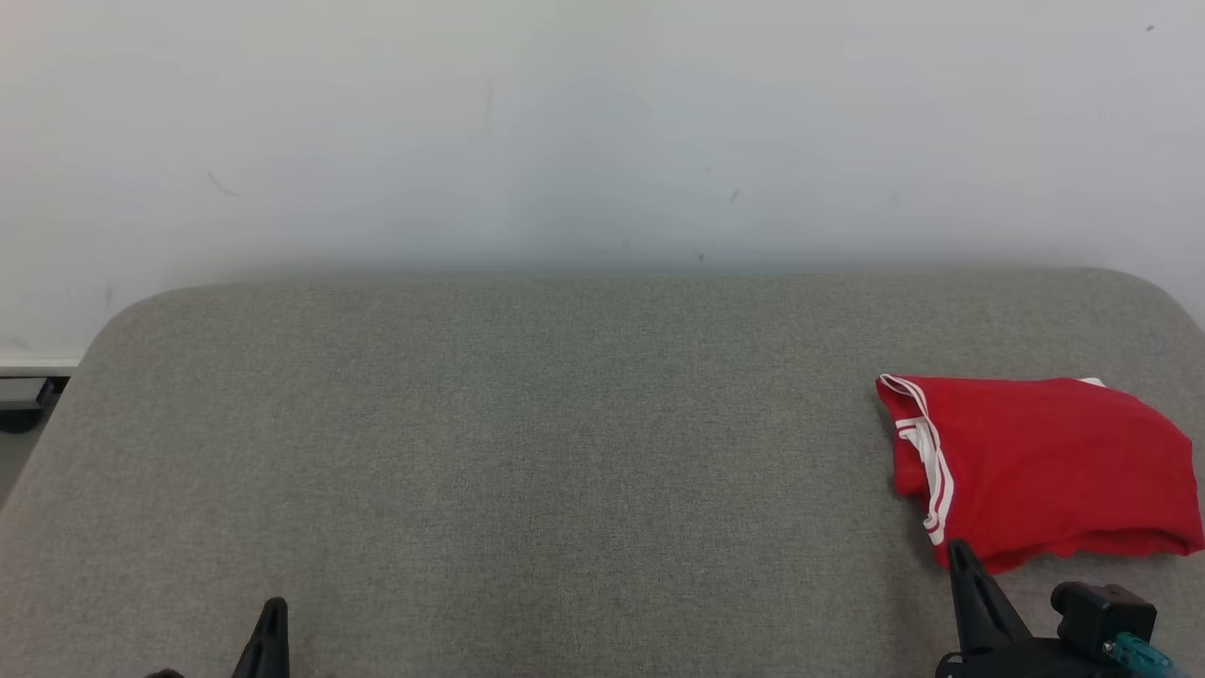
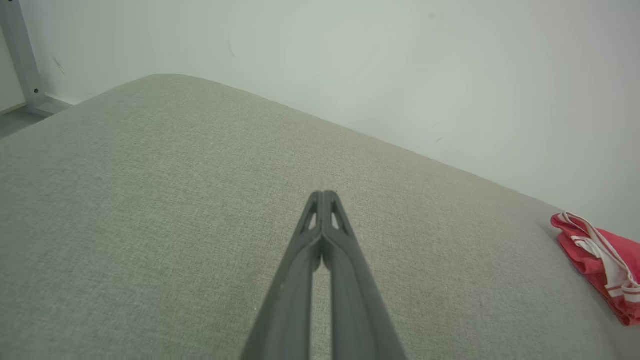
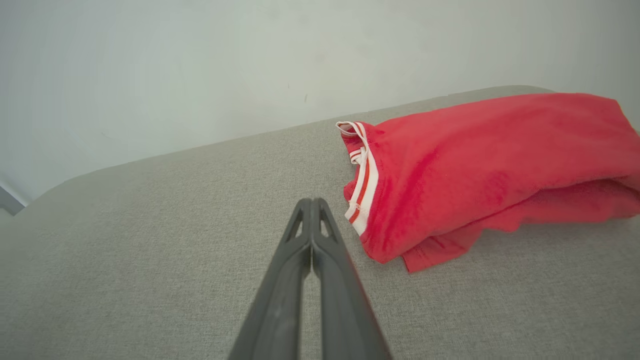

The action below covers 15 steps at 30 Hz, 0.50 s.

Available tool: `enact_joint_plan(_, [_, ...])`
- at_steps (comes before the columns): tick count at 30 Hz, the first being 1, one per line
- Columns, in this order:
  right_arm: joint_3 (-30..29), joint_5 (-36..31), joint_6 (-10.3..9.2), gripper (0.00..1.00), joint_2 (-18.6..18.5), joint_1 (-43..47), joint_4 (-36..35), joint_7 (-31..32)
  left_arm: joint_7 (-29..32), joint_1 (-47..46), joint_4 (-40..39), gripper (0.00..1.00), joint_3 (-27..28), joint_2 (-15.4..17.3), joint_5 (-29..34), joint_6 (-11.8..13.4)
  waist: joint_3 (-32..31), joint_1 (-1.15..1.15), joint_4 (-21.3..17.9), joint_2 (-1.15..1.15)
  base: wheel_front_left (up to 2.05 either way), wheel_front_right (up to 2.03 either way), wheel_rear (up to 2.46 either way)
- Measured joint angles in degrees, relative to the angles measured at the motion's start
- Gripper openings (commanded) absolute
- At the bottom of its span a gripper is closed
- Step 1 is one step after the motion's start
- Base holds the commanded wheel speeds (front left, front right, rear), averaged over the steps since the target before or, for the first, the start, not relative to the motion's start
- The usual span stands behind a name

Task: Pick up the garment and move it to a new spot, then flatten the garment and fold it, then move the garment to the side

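The garment (image 1: 1045, 466) lies loosely folded at the table's (image 1: 565, 424) right side. My right gripper (image 3: 311, 201) sits just beside its striped hem, fingers pressed together and empty, probably placed there as the nearer arm. My left gripper (image 2: 324, 193), also closed on nothing, is well apart.

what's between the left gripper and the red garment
Bare grey surface runs from the left gripper to the garment, shown in the left wrist view.

A bare, workmanlike room, more test lab than home. A padded grey fabric table (image 1: 565, 452) with rounded corners stands before a plain, faintly scuffed white wall (image 1: 602, 132) at twelve o'clock. At nine o'clock are a white skirting board (image 1: 38, 363) and a grey metal frame post (image 2: 20, 55).
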Motion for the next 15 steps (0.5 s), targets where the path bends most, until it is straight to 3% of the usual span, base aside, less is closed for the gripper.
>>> enact_joint_plan(15, [-1.15, 11.68, 0.62, 0.00, 0.35, -1.49, 0.98, 2.46, 2.83, -1.43, 1.36, 0.00, 3.13, -1.63, -9.73, -1.58, 0.54, 0.00, -0.37, 0.00, 0.00, 0.00, 0.00])
